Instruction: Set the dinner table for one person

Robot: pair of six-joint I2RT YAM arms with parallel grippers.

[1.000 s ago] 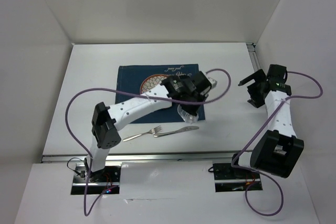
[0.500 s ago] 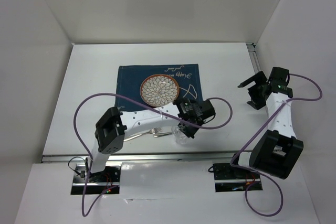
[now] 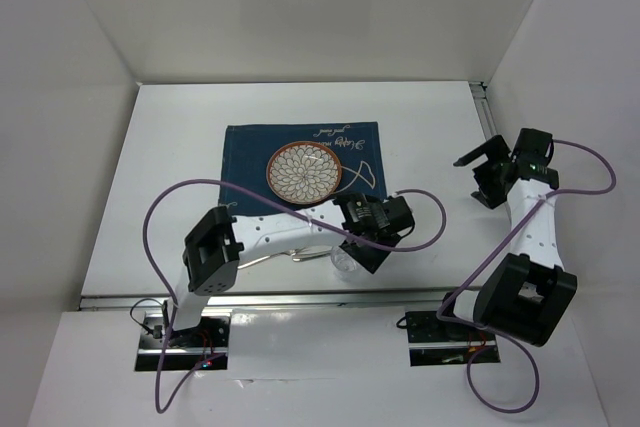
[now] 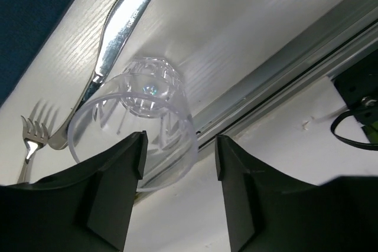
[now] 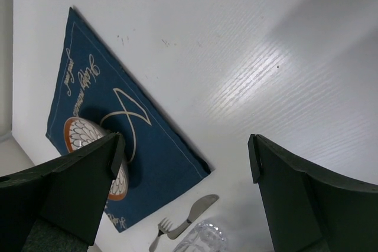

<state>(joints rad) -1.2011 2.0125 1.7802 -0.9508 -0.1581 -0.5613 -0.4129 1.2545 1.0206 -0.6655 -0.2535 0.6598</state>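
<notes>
Starting at the near edge: the clear glass sits right by the metal rail, just beside the knife and the fork. The left gripper is partly spread, straddling the glass's wall without clamping it. Further in, the navy placemat carries the patterned plate. The dinner table shows bare white left, right and behind the mat. The right gripper hangs wide apart over the right side, holding nothing.
</notes>
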